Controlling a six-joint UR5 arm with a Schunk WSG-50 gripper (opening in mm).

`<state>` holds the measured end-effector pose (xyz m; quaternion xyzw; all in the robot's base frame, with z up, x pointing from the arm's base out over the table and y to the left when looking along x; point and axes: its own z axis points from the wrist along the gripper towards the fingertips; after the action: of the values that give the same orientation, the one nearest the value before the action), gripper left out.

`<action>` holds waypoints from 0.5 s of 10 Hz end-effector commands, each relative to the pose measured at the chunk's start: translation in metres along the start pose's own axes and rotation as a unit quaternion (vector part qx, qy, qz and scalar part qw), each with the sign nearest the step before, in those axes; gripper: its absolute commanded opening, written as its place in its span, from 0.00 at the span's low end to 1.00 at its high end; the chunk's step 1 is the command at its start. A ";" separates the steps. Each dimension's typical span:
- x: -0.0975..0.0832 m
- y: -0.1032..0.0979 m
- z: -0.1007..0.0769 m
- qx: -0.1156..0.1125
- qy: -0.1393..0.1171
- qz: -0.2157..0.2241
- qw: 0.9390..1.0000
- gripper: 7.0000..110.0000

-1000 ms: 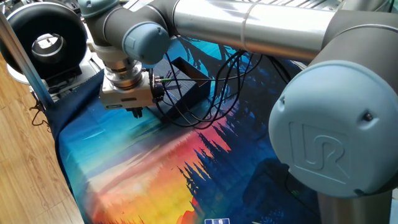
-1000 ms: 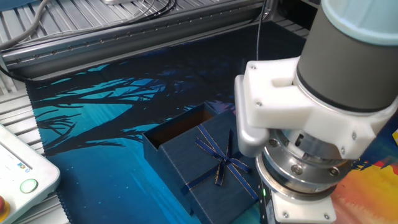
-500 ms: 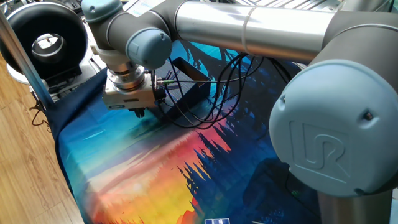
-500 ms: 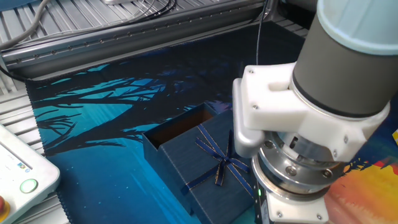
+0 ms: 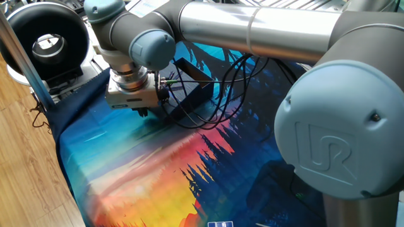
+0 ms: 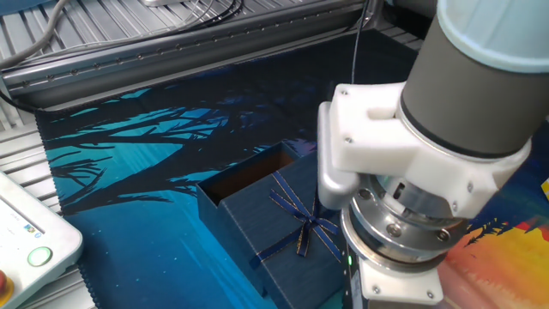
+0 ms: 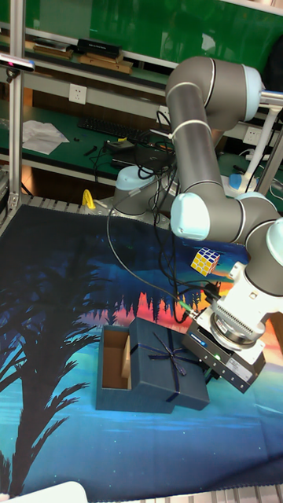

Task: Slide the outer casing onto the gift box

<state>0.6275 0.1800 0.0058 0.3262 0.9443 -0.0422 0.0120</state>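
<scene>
The outer casing [image 6: 296, 230], a ribbed navy lid with a thin bow on top, lies askew on the gift box and covers part of it. The box's open brown-lined end [image 7: 116, 360] sticks out on the side away from the arm. My gripper [image 5: 141, 114] hangs low over the cloth at the casing's opposite end. Its dark fingers sit together and hold nothing. The wrist body [image 6: 403, 249] hides the fingertips in the other fixed view, so I cannot tell whether they touch the casing.
A Rubik's cube [image 7: 206, 260] lies on the cloth behind the arm. Black cables [image 5: 214, 94] loop over the box. A control panel with a green button [image 6: 27, 255] sits at the cloth's corner, and an aluminium rail [image 6: 171, 43] borders the far edge.
The gripper has crept a little closer to the casing's near end. The casing and the gift box have not visibly moved.
</scene>
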 end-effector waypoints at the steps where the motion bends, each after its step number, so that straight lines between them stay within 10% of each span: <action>1: -0.003 -0.001 -0.004 -0.007 0.006 0.007 1.000 0.00; 5: -0.006 -0.008 -0.010 -0.006 0.011 0.001 1.000 0.00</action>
<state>0.6282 0.1741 0.0113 0.3270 0.9441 -0.0395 0.0099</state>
